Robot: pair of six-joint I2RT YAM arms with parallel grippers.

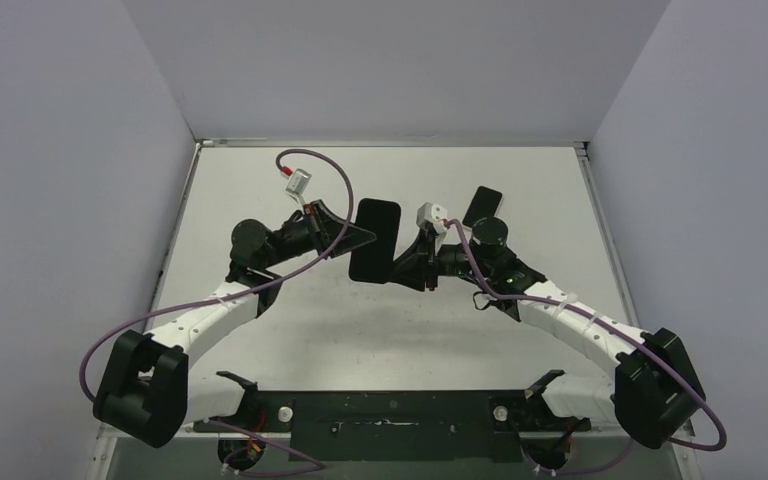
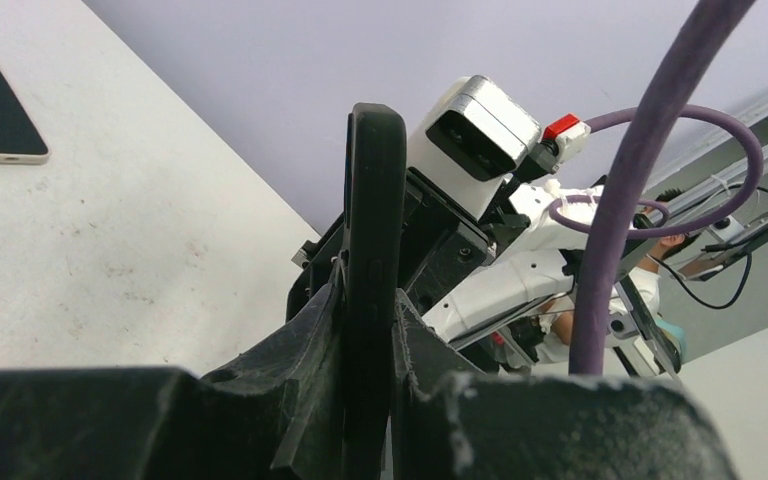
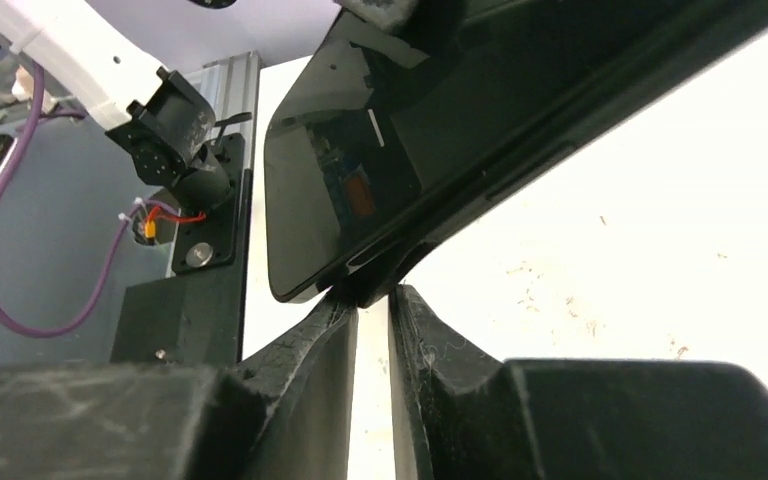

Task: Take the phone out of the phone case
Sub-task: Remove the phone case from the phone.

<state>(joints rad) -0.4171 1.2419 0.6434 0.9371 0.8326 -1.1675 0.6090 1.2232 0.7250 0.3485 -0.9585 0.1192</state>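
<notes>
Aloft at centre frame, the phone case (image 1: 375,240) runs top-to-bottom, left fingers (image 2: 310,340) clamping its left edge, right fingers (image 3: 430,340) pinching its lower-right rim.

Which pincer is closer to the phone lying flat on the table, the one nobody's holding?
Right. The right pincer is a short way from the loose phone, toward the table's middle. The left pincer is farther, across the cased phone that both grip.

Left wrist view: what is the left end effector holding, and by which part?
The black phone case, pinched at one long edge by the left end effector. The right end effector tips meet its opposite edge; a grip there cannot be told.
</notes>
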